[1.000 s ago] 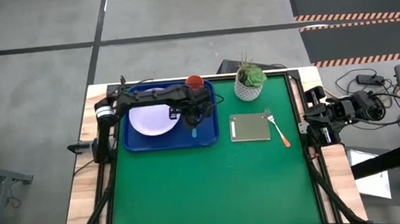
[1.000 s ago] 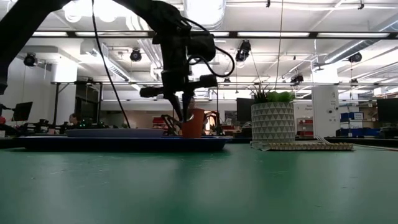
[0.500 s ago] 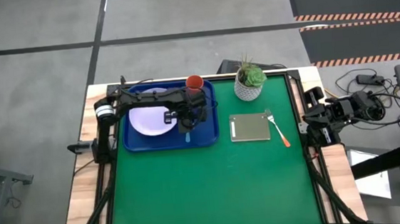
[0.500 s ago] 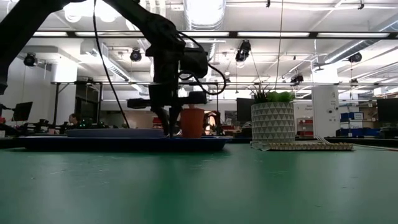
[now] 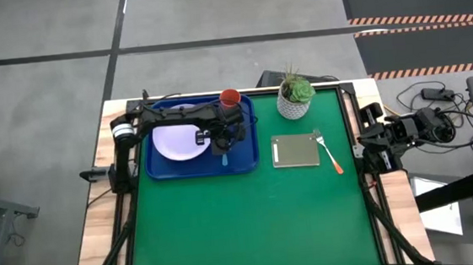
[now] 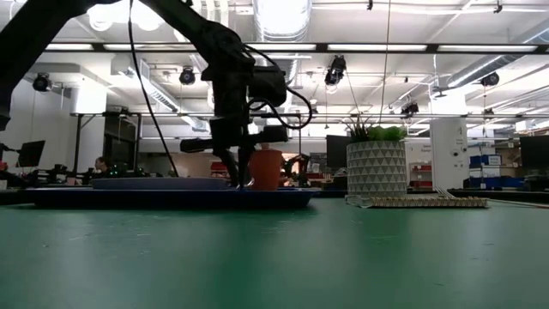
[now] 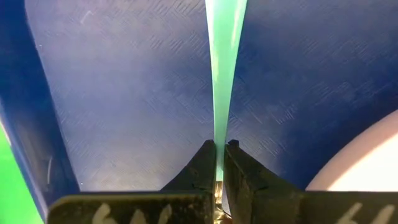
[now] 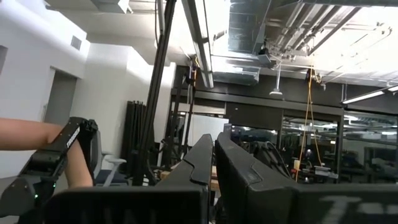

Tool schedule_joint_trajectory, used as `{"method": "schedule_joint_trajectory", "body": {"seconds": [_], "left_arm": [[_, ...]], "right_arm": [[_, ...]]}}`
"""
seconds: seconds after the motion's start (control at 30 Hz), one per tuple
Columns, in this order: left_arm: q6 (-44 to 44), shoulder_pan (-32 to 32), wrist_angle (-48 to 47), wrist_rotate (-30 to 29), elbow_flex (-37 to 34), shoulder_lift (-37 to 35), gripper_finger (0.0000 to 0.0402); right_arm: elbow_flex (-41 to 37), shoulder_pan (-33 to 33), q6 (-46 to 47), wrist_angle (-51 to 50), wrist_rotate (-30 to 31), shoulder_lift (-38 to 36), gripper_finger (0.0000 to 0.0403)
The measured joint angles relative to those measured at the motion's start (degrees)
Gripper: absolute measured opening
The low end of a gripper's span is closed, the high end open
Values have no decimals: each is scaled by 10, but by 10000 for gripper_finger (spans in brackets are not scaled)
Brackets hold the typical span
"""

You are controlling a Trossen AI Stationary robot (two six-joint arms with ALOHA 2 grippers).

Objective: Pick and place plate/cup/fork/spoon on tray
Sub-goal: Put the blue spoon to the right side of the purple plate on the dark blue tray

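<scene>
High view showing your left fingers (image 5: 222,147) pinching the spoon (image 5: 223,156) over the tray (image 5: 250,140), plate (image 5: 176,143) at nine o'clock, right fingers (image 8: 214,146) resting closed.

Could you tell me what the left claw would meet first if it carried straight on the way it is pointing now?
Probably the blue floor of the tray: the left claw, shut on the spoon, points down at it, beside the plate. How near is unclear.

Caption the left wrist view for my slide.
Left pincer shut on the spoon above the blue tray, plate alongside.
</scene>
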Motion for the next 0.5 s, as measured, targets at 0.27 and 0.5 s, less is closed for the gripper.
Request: {"method": "schedule_joint_trajectory", "body": {"seconds": [0.27,0.5], "left_arm": [[-1,5,19,12,-1,0,0],[-1,6,29,22,-20,1,0]], "right_arm": [[0,0,0,0,0,0,9],[0,0,-1,0,0,0,9]]}}
